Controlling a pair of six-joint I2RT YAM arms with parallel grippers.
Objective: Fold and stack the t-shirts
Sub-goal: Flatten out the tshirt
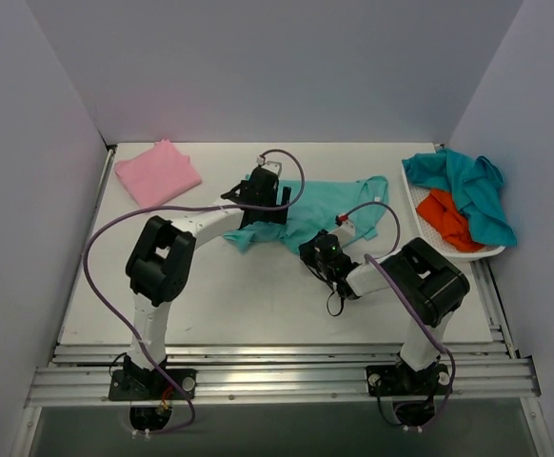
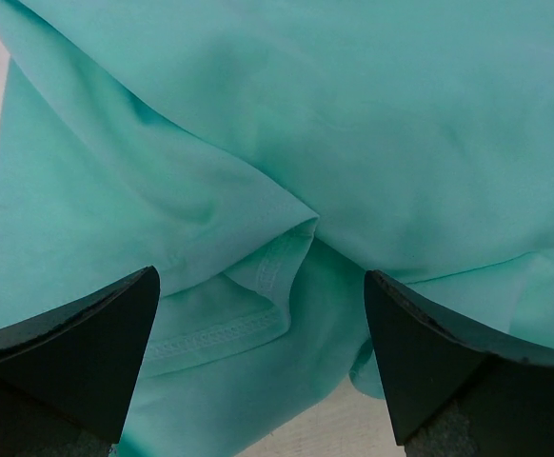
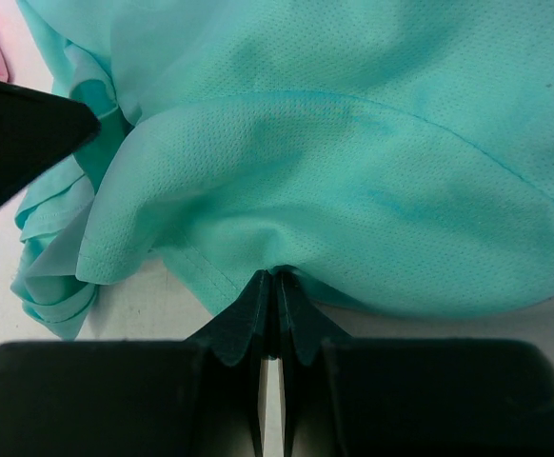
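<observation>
A light sea-green t-shirt [image 1: 326, 208] lies crumpled in the middle of the table. My left gripper [image 1: 261, 202] is open over its left part; the wrist view shows folds and a stitched hem [image 2: 229, 328] between the wide-apart fingers. My right gripper [image 1: 317, 255] is shut on the shirt's near hem; the wrist view shows the fingers pinching the mesh cloth [image 3: 277, 276]. A folded pink t-shirt [image 1: 157, 172] lies at the back left. A darker teal t-shirt [image 1: 467, 186] and an orange one [image 1: 445, 217] lie heaped in a white tray.
The white tray [image 1: 486, 251] stands at the right edge of the table. Grey walls enclose the back and both sides. Purple cables loop over both arms. A metal rail runs along the near edge.
</observation>
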